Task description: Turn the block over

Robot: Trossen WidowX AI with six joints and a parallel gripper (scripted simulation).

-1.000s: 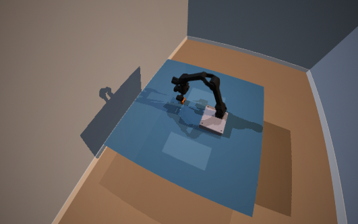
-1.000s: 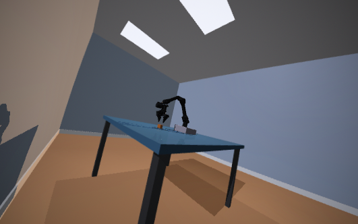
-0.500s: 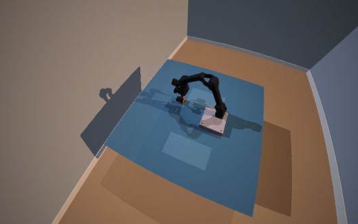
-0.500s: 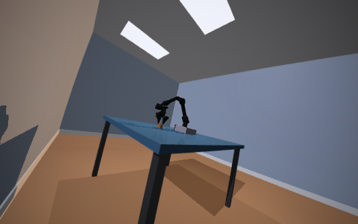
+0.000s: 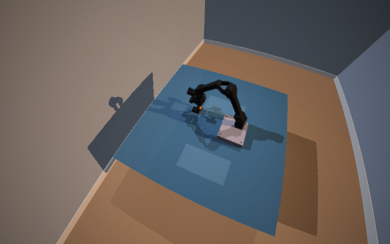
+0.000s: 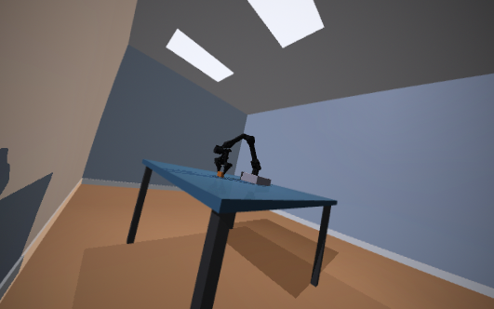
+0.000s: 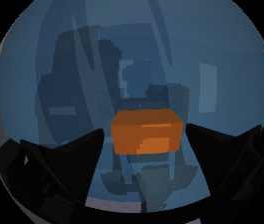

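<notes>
Straddling block (image 7: 147, 132) | claw (image 7: 143, 137) apart | long axis spans finger gap

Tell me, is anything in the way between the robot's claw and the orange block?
Nothing visible is. The open gripper sits right over the orange block, a finger on each side, only blue table around it.

We see the block (image 7: 147, 132) on the tabletop (image 5: 206, 176), between the spread fingers of the tool (image 7: 145, 137); the arm's base plate (image 5: 233, 135) lies toward four o'clock from it.
</notes>
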